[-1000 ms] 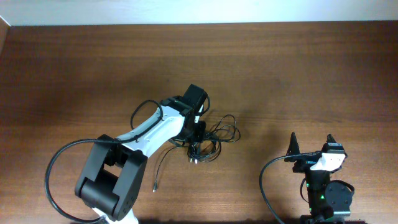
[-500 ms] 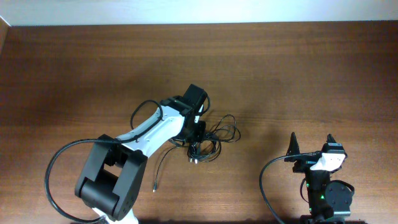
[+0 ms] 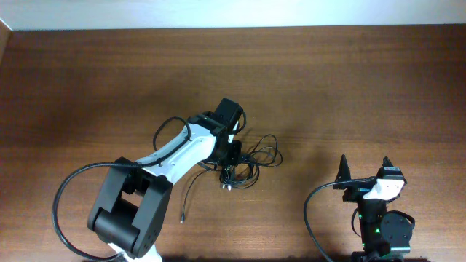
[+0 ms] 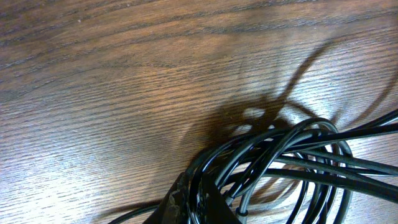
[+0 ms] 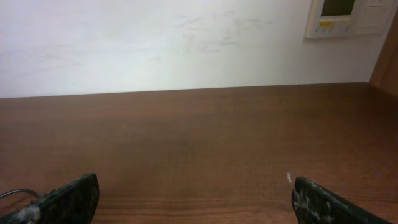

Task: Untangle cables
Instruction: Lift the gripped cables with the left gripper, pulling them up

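The cables [image 3: 251,161] are a knotted bundle of thin black wires in the middle of the wooden table, with loops spreading to the right and one loose end [image 3: 186,198] trailing down to the left. My left gripper [image 3: 231,156] is down on the left side of the bundle. In the left wrist view the cables [image 4: 292,162] fill the lower right, and my left gripper [image 4: 199,202] is shut on several strands. My right gripper [image 3: 365,169] is open and empty at the lower right, far from the bundle. The right wrist view shows only its two fingertips [image 5: 193,199] over bare table.
The wooden table [image 3: 349,87] runs to a white wall at the back. A wall panel [image 5: 348,15] shows at the top right of the right wrist view. Thicker black arm cables [image 3: 69,196] loop by the left arm's base.
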Controlling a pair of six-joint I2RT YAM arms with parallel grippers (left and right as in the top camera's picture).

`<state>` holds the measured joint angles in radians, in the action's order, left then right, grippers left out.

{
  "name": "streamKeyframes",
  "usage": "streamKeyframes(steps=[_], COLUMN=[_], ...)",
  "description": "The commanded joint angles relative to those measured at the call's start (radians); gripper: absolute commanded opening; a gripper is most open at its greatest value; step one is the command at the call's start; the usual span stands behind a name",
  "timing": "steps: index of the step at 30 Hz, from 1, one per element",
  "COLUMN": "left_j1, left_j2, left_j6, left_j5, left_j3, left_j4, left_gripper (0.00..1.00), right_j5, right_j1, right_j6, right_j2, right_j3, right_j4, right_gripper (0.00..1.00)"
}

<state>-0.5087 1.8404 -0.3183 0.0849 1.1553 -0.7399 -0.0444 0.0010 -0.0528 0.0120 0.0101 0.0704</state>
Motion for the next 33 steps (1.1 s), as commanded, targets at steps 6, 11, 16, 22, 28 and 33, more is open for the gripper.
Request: streamKeyframes(steps=[6, 11, 16, 22, 28, 33], left_j1=[-0.002, -0.002, -0.002, -0.001, 0.023, 0.079], left_j2=[0.011, 0.011, 0.011, 0.011, 0.011, 0.011], left_j6=[-0.003, -0.003, -0.003, -0.002, 0.047, 0.058], left_j5=[-0.004, -0.003, -0.003, -0.003, 0.011, 0.122], left_j3=[-0.009, -0.009, -0.009, -0.009, 0.028, 0.149], left_j4=[0.005, 0.005, 0.007, 0.004, -0.019, -0.083], left_gripper=[0.08, 0.09, 0.08, 0.08, 0.0, 0.0], right_j5=[-0.005, -0.005, -0.005, -0.005, -0.005, -0.005], right_j1=[0.006, 0.006, 0.006, 0.006, 0.006, 0.006], right_j6=[-0.008, -0.008, -0.008, -0.008, -0.008, -0.008], right_j2=[-0.003, -0.003, -0.003, -0.003, -0.003, -0.003], right_j3=[-0.005, -0.005, -0.005, -0.005, -0.005, -0.005], right_j4=[0.006, 0.006, 0.006, 0.006, 0.006, 0.006], right_gripper=[0.99, 0.98, 0.98, 0.98, 0.98, 0.98])
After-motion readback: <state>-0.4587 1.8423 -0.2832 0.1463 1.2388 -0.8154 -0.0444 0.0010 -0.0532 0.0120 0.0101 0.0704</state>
